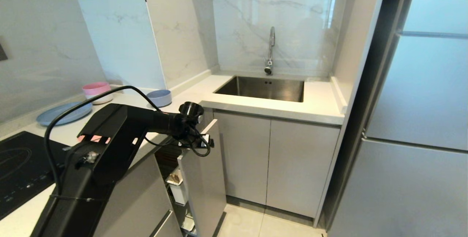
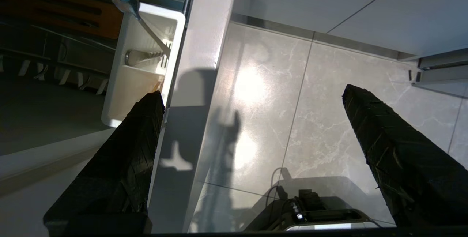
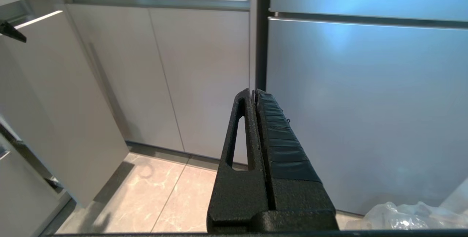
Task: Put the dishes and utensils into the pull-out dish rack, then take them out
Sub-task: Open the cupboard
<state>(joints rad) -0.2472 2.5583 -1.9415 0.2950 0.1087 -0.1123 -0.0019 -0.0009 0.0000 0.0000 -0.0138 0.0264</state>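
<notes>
Left gripper (image 2: 252, 94), fingers spread wide and empty, hangs at frame centre above the pull-out dish rack (image 1: 203, 167); fork (image 2: 137, 14) stands in its cup, upper left.

White counter (image 1: 318, 105) runs round the corner, sink (image 1: 265, 87) sunk into it. On its left stretch sit the periwinkle bowl (image 1: 159, 97), a blue plate (image 1: 62, 113) and the pink-and-white stacked bowls (image 1: 97, 92). A sliver of salmon plate (image 1: 95, 138) peeks out on it too.
</notes>
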